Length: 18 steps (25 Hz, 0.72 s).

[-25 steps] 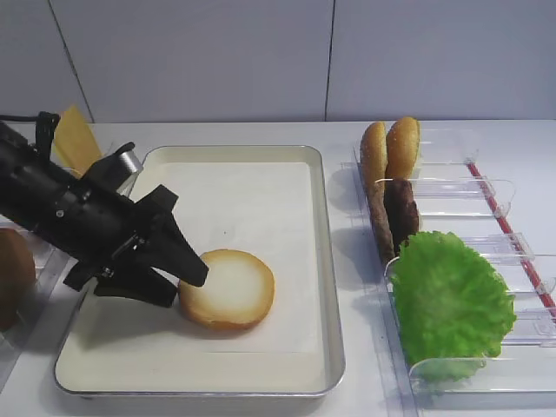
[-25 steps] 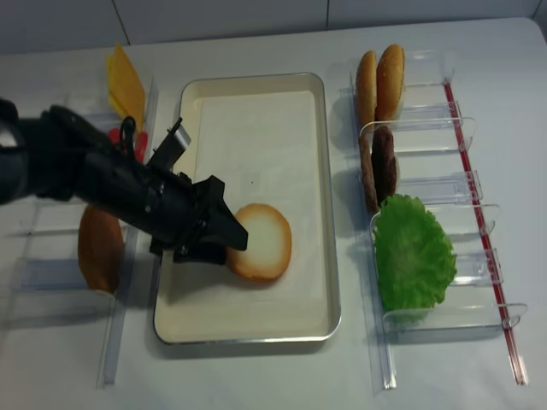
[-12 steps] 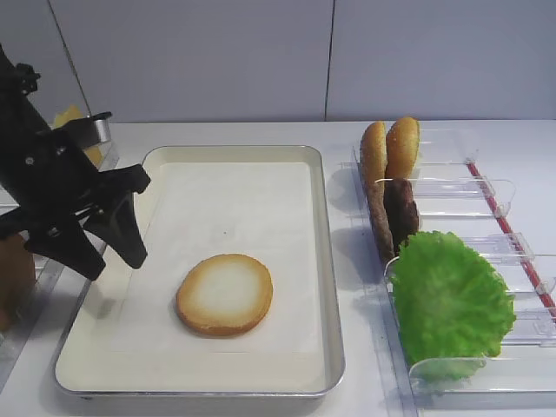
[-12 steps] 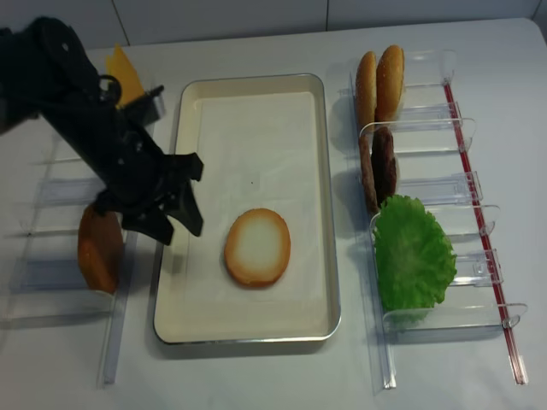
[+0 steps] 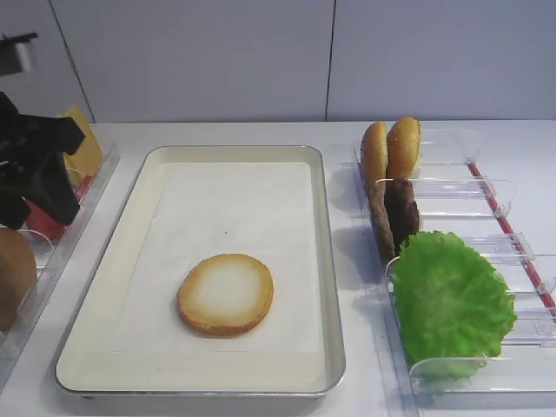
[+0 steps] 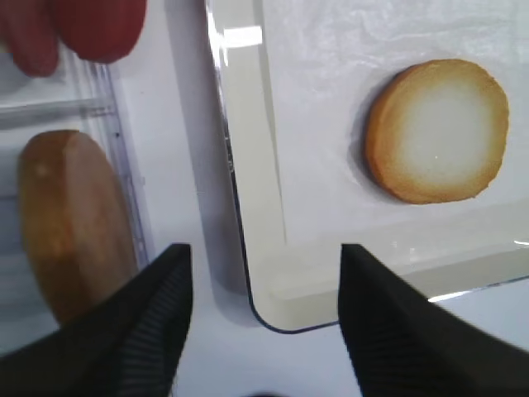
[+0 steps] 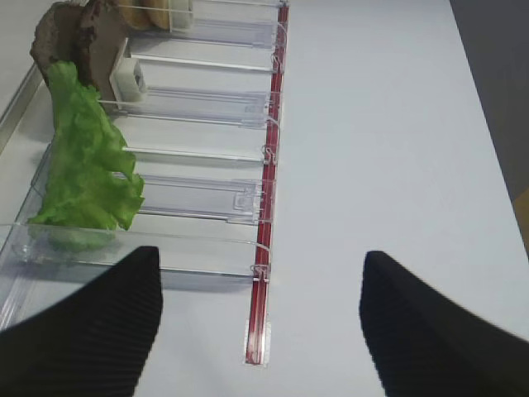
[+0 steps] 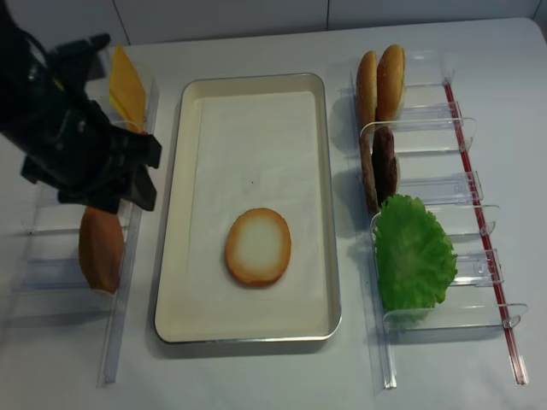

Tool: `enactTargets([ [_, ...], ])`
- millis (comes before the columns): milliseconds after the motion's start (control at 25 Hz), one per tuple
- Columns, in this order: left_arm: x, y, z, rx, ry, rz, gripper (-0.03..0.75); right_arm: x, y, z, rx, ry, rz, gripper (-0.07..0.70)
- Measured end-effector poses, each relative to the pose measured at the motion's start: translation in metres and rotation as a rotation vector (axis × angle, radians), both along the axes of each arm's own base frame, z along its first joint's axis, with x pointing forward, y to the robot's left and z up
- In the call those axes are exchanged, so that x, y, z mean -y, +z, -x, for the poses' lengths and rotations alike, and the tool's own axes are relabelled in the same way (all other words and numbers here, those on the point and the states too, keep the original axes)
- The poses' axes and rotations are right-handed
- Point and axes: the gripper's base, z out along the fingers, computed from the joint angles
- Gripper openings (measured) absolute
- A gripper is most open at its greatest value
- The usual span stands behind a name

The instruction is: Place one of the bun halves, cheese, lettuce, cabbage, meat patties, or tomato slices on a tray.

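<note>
A bun half (image 5: 226, 294) (image 8: 258, 247) (image 6: 436, 131) lies flat, cut face up, on the paper-lined tray (image 5: 234, 200) (image 8: 256, 128) (image 6: 256, 207). My left gripper (image 5: 39, 208) (image 8: 111, 201) (image 6: 263, 252) hangs open and empty, raised over the left rack beside the tray's left rim. My right gripper (image 7: 260, 265) is open and empty above the table, right of the lettuce (image 7: 83, 165) (image 5: 447, 300) (image 8: 413, 252). Meat patties (image 5: 400, 213) (image 8: 382, 166) stand in the right rack. Cheese (image 5: 76, 139) (image 8: 126, 85) and tomato slices (image 6: 91, 29) sit in the left rack. Cabbage is out of view.
A brown domed bun (image 8: 101, 249) (image 6: 70, 223) rests in the left clear rack. Two golden bun halves (image 5: 391, 148) (image 8: 380, 77) stand on edge at the back of the right rack (image 8: 461, 184), which has a red strip along its outer side.
The left gripper has pulled away from the bun half, rising and moving left to above the left rack. The bun half stays on the tray.
</note>
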Motion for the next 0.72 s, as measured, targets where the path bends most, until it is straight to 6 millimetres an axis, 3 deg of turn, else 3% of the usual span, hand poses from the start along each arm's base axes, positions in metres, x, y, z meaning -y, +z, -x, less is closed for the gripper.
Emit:
enactTargets([
  [160, -0.009, 0.017, 0.039, 0.086, 0.01, -0.029, 0.37, 0.0, 0.0, 0.0, 0.0, 0.0, 0.0, 0.522],
  [400, -0.029, 0.018, 0.103, 0.18, 0.06, -0.121, 0.369, 0.0, 0.0, 0.0, 0.0, 0.0, 0.0, 0.522],
  [720, -0.04, 0.018, 0.172, 0.372, 0.082, -0.108, 0.331, 0.0, 0.0, 0.0, 0.0, 0.0, 0.0, 0.522],
])
